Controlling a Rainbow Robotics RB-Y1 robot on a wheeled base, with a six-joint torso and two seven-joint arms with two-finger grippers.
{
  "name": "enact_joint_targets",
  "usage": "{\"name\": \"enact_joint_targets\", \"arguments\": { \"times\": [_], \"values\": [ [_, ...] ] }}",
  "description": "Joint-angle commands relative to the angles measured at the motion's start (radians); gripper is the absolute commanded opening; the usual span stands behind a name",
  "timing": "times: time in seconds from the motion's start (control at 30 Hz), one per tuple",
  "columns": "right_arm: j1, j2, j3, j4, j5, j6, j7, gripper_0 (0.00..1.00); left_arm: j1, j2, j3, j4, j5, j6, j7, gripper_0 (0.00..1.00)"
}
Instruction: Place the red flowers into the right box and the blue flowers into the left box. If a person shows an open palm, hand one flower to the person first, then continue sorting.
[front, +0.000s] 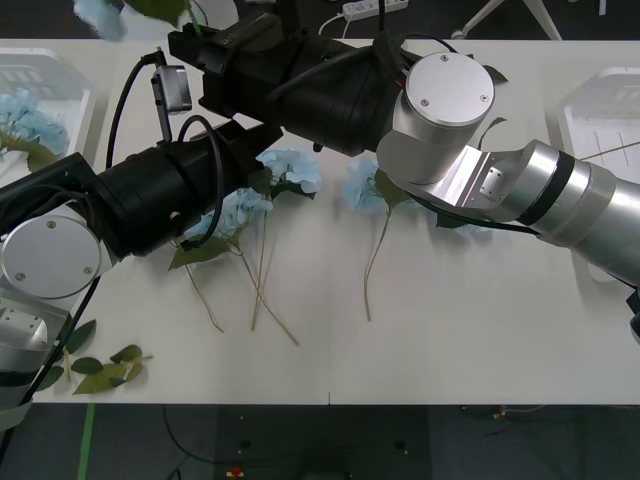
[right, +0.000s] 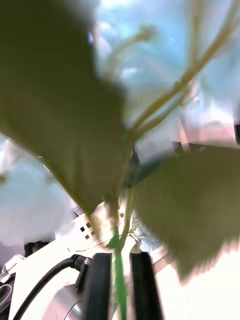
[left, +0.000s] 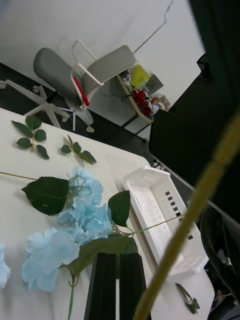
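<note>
At the near left edge of the surface (front: 420, 340), a few bare leaf sprigs (front: 100, 372) are seen. Just beyond them, long tan stalks (front: 262, 290) are fanned out, leading up to the blue flowers (front: 290, 170) that are laid on the middle of the surface, their pale blossoms partly covered by the two crossed arms. One more blossom (front: 362, 185) is laid just beside the silver joint of the right arm.

The left arm is reached from the near left toward the middle, under the right arm. In its wrist view the left tool (left: 118, 257) is seen with its black fingers (left: 105, 285) drawn almost together, and a green leaf stalk of a lying blue flower (left: 75, 225) is just to the left of them. The blossom of that flower is rested on the surface, near the right box (left: 165, 215), across which a thin stalk is laid.

The right arm is stretched from the right across to the far left. The right tool (right: 120, 257) is opening around the green stem of a raised blue flower (front: 100, 15), whose blossom and leaf are held up at the far left corner.

Farther back, the left box (front: 45, 70) is set at the far left with blue blossoms (front: 25, 120) inside it, and the right box (front: 600, 105) at the far right.
</note>
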Motion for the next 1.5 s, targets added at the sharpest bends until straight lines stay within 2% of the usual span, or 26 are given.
{"name": "enact_joint_targets", "arguments": {
  "times": [0.03, 0.4, 0.6, 0.7, 0.9, 1.07, 1.27, 1.37, 1.5],
  "values": [
    [-0.011, -0.041, 0.004, -0.041, 0.007, 0.004, -0.017, 1.00, -0.037, 0.027, -0.006, -0.011, 0.010, -0.022, 0.077, 0.00],
    [-0.011, -0.059, 0.004, -0.045, 0.007, 0.004, -0.017, 1.00, -0.036, 0.060, -0.006, -0.011, 0.010, -0.043, 0.077, 0.00],
    [-0.011, -0.102, 0.004, -0.055, -0.011, 0.004, -0.017, 1.00, -0.017, 0.186, 0.065, -0.010, 0.048, -0.060, 0.088, 0.00],
    [-0.011, -0.133, 0.004, -0.055, -0.043, 0.004, -0.017, 1.00, -0.005, 0.301, 0.155, 0.016, 0.059, 0.017, 0.123, 0.00],
    [-0.011, -0.196, 0.004, -0.021, -0.060, 0.039, -0.017, 1.00, -0.008, 0.465, 0.393, 0.161, 0.028, 0.328, 0.212, 0.00],
    [-0.031, -0.240, 0.004, 0.074, -0.043, 0.140, -0.017, 1.00, -0.011, 0.571, 0.480, 0.329, -0.020, 0.474, 0.211, 0.00],
    [-0.063, -0.297, 0.004, 0.143, 0.035, 0.231, -0.042, 1.00, -0.027, 0.633, 0.488, 0.521, -0.058, 0.471, 0.186, 0.00],
    [-0.065, -0.326, -0.017, 0.194, 0.131, 0.315, -0.113, 1.00, -0.034, 0.649, 0.488, 0.589, -0.063, 0.466, 0.146, 0.00],
    [-0.069, -0.334, -0.116, 0.292, 0.329, 0.528, -0.219, 1.00, -0.034, 0.659, 0.488, 0.638, -0.052, 0.465, 0.115, 0.00]
  ]
}}
